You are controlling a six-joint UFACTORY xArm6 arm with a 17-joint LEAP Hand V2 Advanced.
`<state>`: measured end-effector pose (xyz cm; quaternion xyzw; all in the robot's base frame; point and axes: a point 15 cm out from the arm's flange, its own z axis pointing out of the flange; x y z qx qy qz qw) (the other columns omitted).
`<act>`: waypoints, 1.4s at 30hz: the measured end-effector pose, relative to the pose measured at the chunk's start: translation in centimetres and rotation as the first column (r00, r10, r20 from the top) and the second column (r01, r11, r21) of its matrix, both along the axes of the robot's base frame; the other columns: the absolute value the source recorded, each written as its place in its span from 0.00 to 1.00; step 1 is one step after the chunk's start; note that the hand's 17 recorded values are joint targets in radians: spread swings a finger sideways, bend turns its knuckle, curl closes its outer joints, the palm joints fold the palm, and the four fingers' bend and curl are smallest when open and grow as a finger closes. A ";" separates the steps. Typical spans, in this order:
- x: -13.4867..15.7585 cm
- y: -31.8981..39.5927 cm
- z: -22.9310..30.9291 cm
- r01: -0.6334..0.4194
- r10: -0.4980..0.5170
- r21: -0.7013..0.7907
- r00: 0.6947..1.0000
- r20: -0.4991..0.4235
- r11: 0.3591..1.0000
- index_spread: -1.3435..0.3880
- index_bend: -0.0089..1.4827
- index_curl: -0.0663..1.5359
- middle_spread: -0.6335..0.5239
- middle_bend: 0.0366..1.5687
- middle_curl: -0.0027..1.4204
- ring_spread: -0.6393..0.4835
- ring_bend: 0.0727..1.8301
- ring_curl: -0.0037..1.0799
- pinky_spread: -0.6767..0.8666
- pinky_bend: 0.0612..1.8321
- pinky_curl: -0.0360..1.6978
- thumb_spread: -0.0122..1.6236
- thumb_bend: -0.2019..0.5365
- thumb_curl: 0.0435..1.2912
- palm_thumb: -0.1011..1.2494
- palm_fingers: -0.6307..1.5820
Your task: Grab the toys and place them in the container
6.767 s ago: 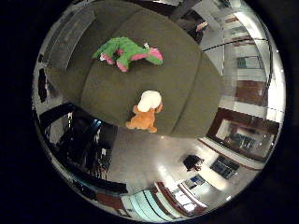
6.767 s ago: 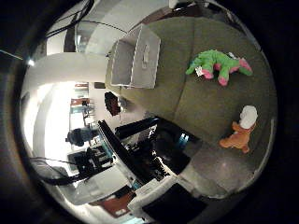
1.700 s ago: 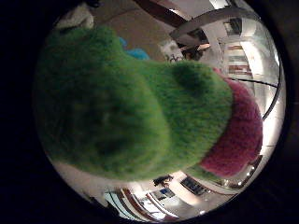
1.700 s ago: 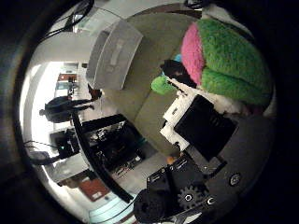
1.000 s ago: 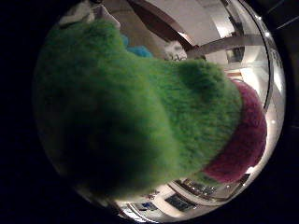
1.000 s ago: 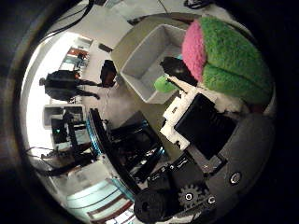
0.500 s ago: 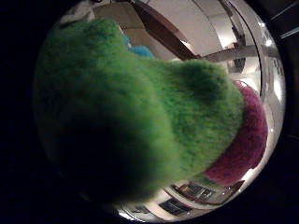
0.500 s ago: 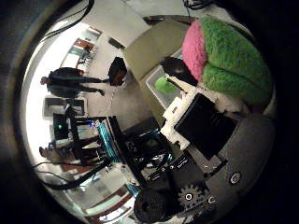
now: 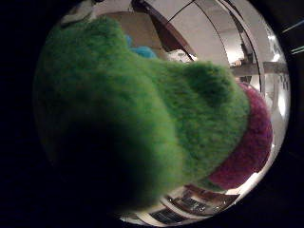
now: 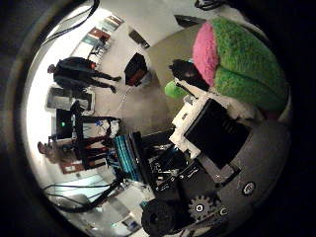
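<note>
Held against the palm: a green plush toy (image 9: 142, 118) with a pink-magenta part (image 10: 205, 52), filling nearly the whole little-finger-side view and so pressed very close. Seen from the thumb side, hand (image 10: 212, 133) closed about the toy, white and black parts lying right against the fuzzy green body, a dark fingertip (image 10: 185, 71) hooked beside the pink patch.

Likely very light and thoroughly soft: knitted or fleecy pile, compressible, nothing brittle to break. Not slippery either (the nap should give the fingers plenty of bite). Best taken around the thick middle of the body, as now, rather than by a thin limb, which would let it dangle and swing. Main risk judged to be sagging out of a loose hold, not damage from a firm one.

No container visible in either view, so impossible to say what lies in it or how near it is. Only a sliver of olive surface (image 10: 170, 54) beside the toy, with the room's floor and furniture beyond. Toy therefore clear of any support, carried in the air.
</note>
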<state>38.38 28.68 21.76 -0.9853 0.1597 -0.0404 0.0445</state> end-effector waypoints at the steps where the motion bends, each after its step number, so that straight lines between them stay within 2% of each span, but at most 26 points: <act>1: -0.2 0.4 0.1 -0.006 0.006 0.001 1.000 0.001 1.000 0.61 0.70 0.65 0.38 0.75 0.70 0.27 0.64 0.96 0.26 0.64 0.70 0.67 0.25 0.28 0.76 0.77; 6: -0.9 1.7 -0.1 -0.024 0.024 0.000 1.000 -0.002 1.000 0.61 0.70 0.65 0.38 0.75 0.71 0.27 0.64 0.96 0.26 0.64 0.70 0.67 0.25 0.28 0.76 0.77; 19: -0.1 1.9 0.4 -0.020 0.020 0.006 1.000 0.009 1.000 0.61 0.70 0.64 0.37 0.75 0.71 0.27 0.64 0.96 0.26 0.65 0.69 0.67 0.25 0.28 0.76 0.77; 28: 1.3 1.9 0.4 0.003 -0.003 0.010 1.000 0.010 1.000 0.61 0.70 0.64 0.37 0.75 0.71 0.27 0.64 0.96 0.26 0.65 0.69 0.67 0.25 0.27 0.76 0.77; 33: 3.6 1.7 0.4 0.037 -0.037 0.014 0.999 0.016 0.999 0.61 0.70 0.64 0.37 0.75 0.71 0.27 0.64 0.97 0.26 0.65 0.69 0.67 0.25 0.27 0.76 0.77; 42: 4.1 1.3 -0.1 0.047 -0.047 0.011 0.999 0.012 0.999 0.61 0.71 0.64 0.37 0.75 0.71 0.27 0.64 0.96 0.26 0.65 0.69 0.67 0.25 0.27 0.76 0.77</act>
